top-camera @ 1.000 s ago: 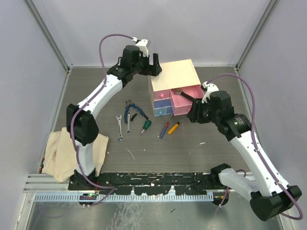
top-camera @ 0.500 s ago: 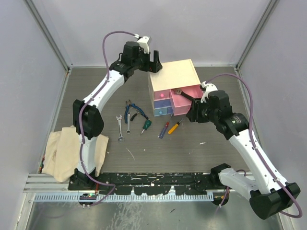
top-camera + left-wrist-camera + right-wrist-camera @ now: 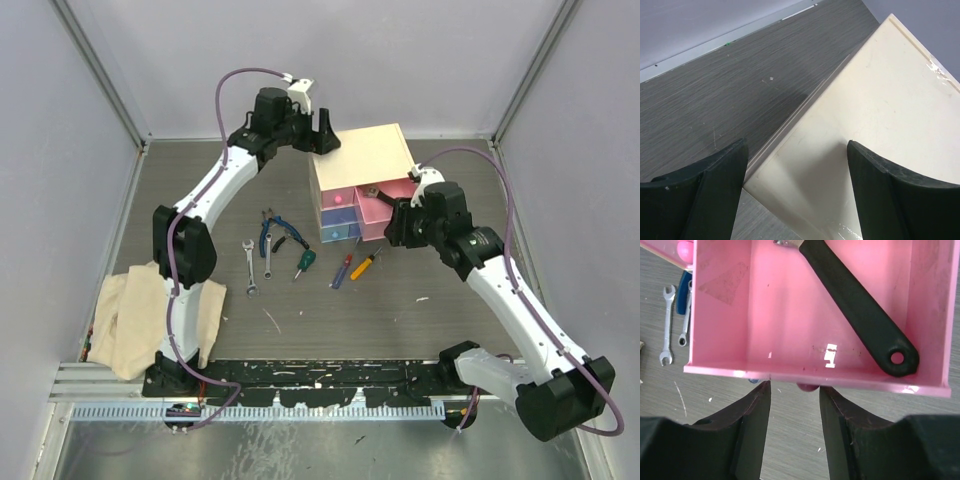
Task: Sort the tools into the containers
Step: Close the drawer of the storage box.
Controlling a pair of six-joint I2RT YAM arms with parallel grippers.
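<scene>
Lying loose: two wrenches (image 3: 250, 268), one pliers (image 3: 272, 232), three screwdrivers (image 3: 342, 270) (one black-handled tool (image 3: 855, 305) in the pink drawer (image 3: 740, 315)). Right end effector (image 3: 794, 390) half-spread astride its knob (image 3: 807, 387); left end effector (image 3: 797, 155) wide, empty.

Up top, the external camera looks down from high behind the arm bases, taking in the whole table (image 3: 450, 290). Left wrist view hangs close above the cream chest (image 3: 880, 125), its top seen only in part (image 3: 365, 155). Right wrist view stares straight down into the pink drawer (image 3: 780, 315), large up close (image 3: 385, 212).
</scene>
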